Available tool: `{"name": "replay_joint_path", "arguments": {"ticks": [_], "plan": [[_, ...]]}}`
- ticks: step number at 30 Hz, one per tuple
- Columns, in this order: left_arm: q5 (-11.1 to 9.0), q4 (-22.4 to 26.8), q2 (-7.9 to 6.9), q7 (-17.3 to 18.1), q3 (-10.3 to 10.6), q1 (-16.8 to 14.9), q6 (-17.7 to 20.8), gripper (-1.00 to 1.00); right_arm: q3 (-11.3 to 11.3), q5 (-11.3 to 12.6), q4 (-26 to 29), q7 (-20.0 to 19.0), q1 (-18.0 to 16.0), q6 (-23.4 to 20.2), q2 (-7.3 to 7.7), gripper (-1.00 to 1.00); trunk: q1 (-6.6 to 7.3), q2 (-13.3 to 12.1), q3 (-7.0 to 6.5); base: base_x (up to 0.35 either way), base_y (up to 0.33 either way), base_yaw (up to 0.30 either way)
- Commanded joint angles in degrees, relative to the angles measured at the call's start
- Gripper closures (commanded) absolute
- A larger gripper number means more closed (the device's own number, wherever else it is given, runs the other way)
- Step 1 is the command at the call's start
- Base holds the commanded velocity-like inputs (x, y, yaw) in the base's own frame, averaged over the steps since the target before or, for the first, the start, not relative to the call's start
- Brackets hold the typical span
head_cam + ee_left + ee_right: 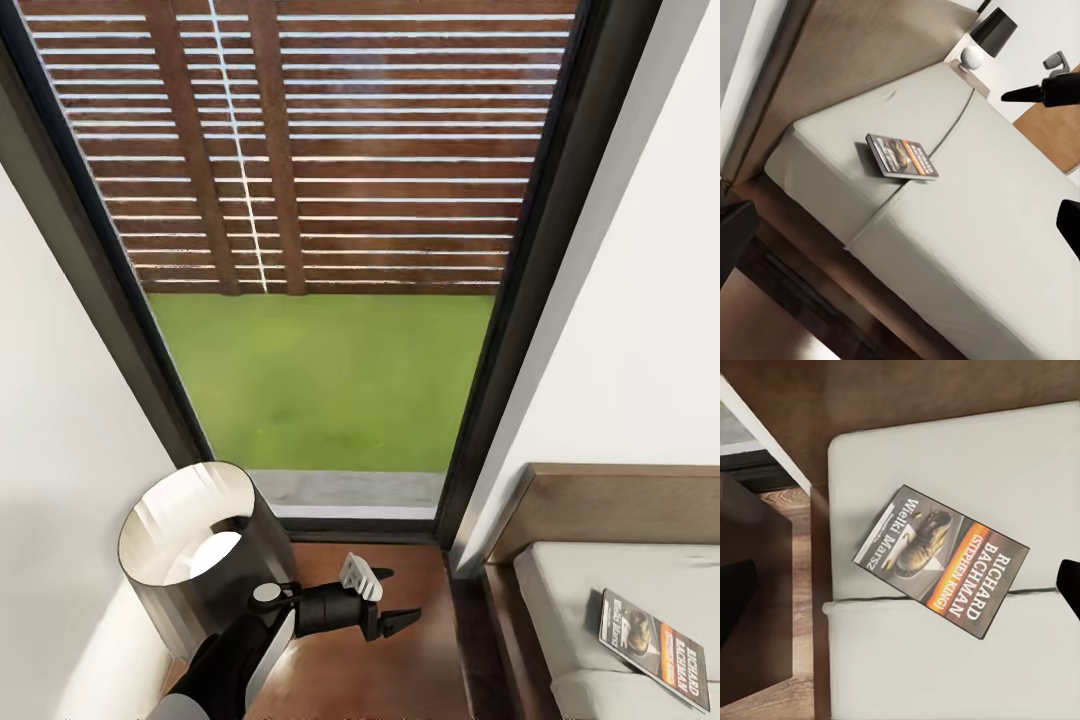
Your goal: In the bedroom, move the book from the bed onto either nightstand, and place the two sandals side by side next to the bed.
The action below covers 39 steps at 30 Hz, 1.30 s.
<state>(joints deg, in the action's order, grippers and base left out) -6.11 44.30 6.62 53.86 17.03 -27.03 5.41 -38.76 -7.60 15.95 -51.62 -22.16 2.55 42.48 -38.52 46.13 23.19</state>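
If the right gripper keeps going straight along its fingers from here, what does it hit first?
Most likely the book: the right wrist view looks straight down on it, lying flat across the seam of the bed. How far off it is I can't judge.

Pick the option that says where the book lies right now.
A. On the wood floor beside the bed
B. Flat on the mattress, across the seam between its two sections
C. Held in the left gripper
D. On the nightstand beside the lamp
B. The book lies flat on the bed's pale mattress, straddling the seam, and no gripper touches it.
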Motion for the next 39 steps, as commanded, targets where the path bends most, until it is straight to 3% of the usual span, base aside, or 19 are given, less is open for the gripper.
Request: {"name": "replay_joint_path", "arguments": {"ticks": [1,22,39], "plan": [[-0.57,-0.01,-0.03,0.11,0.11,-0.04,0.57,-1.00,-0.44,-0.62,-0.04,-0.24,-0.08,0.26,-0.06,-1.00,-0.01,0.06,0.15,0.000,0.000,0.000],[-0.57,-0.01,-0.03,0.11,0.11,-0.04,0.57,-1.00,-0.45,-0.59,-0.04,-0.25,-0.08,0.27,-0.13,-1.00,-0.01,0.06,2.05,0.000,0.000,0.000],[-0.57,-0.01,-0.03,0.11,0.11,-0.04,0.57,-1.00,-0.44,-0.61,-0.04,-0.32,-0.09,1.14,-0.12,-1.00,-0.01,0.06,2.16,0.000,0.000,-0.005]]}}
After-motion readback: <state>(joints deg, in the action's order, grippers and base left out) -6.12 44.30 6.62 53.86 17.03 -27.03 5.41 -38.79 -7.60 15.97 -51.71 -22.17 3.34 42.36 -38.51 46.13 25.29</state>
